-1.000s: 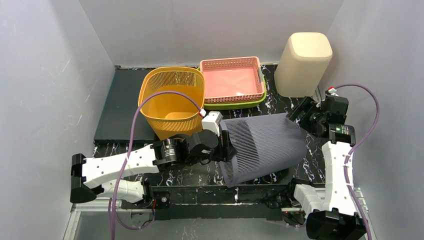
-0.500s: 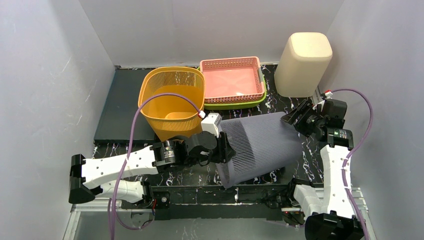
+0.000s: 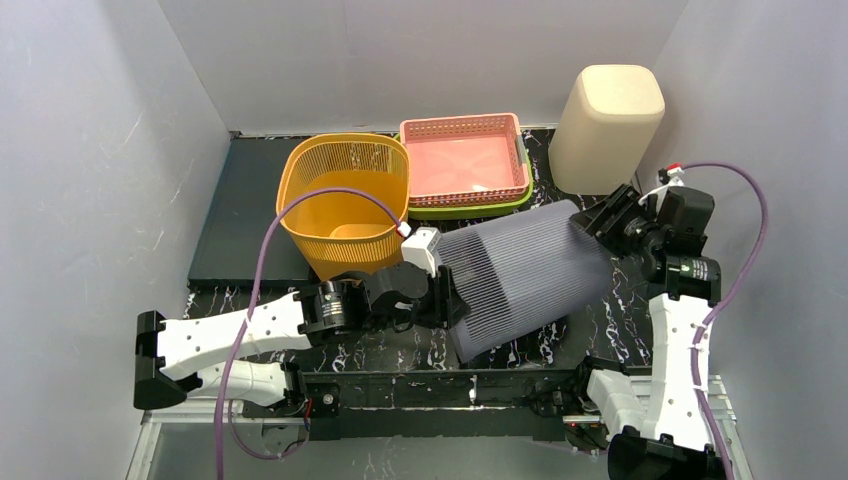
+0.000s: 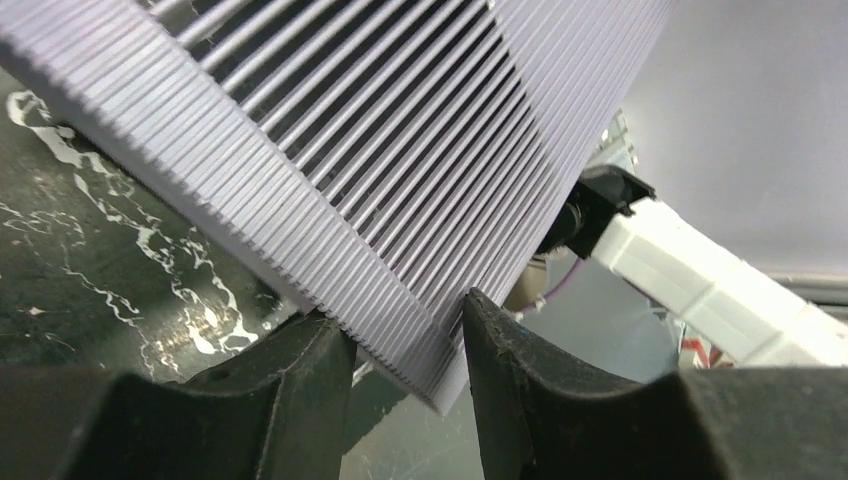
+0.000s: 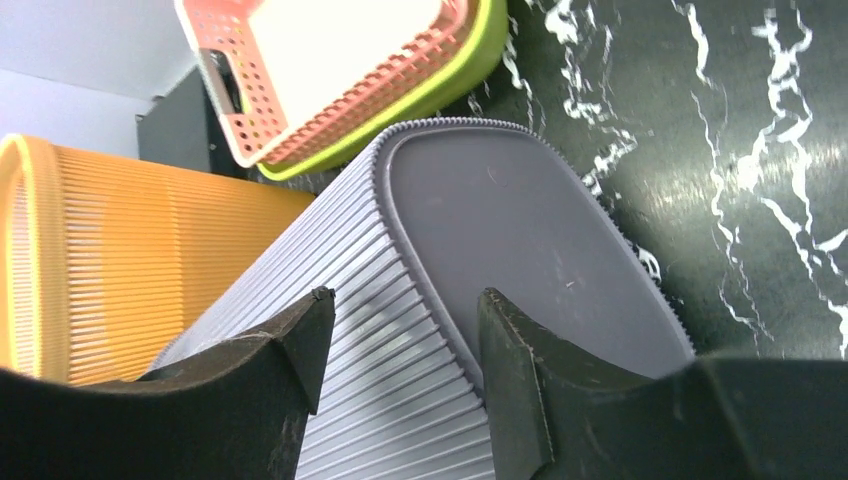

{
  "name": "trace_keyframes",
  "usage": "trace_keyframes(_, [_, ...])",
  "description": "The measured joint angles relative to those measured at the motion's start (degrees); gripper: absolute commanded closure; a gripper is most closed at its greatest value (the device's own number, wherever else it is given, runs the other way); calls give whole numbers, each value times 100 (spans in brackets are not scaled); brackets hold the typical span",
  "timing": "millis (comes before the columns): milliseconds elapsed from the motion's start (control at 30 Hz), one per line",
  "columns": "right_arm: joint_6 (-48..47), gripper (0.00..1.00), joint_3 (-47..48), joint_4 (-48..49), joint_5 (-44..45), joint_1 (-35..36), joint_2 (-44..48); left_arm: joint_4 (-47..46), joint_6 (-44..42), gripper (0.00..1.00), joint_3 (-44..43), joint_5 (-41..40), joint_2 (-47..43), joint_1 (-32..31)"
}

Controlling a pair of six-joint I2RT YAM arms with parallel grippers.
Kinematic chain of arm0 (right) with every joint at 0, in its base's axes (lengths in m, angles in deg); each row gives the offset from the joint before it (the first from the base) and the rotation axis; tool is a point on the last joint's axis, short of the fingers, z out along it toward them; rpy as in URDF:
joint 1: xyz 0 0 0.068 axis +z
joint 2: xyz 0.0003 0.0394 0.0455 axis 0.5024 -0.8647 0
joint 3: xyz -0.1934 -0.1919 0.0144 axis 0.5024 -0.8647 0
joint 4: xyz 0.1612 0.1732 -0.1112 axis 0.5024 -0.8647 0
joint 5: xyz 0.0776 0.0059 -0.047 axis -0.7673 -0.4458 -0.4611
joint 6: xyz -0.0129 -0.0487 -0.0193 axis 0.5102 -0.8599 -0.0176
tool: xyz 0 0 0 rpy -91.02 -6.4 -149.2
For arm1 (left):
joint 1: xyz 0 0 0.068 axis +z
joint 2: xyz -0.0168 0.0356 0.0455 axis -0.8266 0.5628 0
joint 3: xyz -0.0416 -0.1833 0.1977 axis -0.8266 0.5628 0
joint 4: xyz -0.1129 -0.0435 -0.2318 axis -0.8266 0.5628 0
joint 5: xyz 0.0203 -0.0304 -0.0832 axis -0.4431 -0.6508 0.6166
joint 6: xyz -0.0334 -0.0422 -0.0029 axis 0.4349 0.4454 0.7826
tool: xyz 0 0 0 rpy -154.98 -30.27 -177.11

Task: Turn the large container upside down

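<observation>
My left pincer (image 4: pixel 400 322) is clenched on the open rim of the large container (image 3: pixel 520 280). It's grey ribbed plastic, lying tilted on its side mid black marbled desk (image 3: pixel 622 312). My right pincer (image 5: pixel 405 300) is pinching its smooth flat base edge.

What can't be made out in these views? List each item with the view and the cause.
- Inside of the grey container: top view, mouth hidden behind the left arm; left wrist view, hidden behind its own side wall.
- Grip of the right jaws on its base: right wrist view, contact hidden behind the jaws themselves.
- Inside of the green tray: top view, covered by the pink basket; only its rim shows.
</observation>
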Motion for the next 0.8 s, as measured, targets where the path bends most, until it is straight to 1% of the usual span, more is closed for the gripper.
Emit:
trace_keyframes(233, [-11, 38, 1008, -50, -173, 13, -79, -138, -70, 60, 90, 498, 83, -11])
trace_keyframes(600, [-28, 38, 1368, -7, -431, 26, -186, -728, 133, 61, 483, 667, 168, -11])
trace_keyframes(800, [-173, 38, 1797, 0, -837, 282, -267, -831, 166, 61, 682, 732, 181, -11])
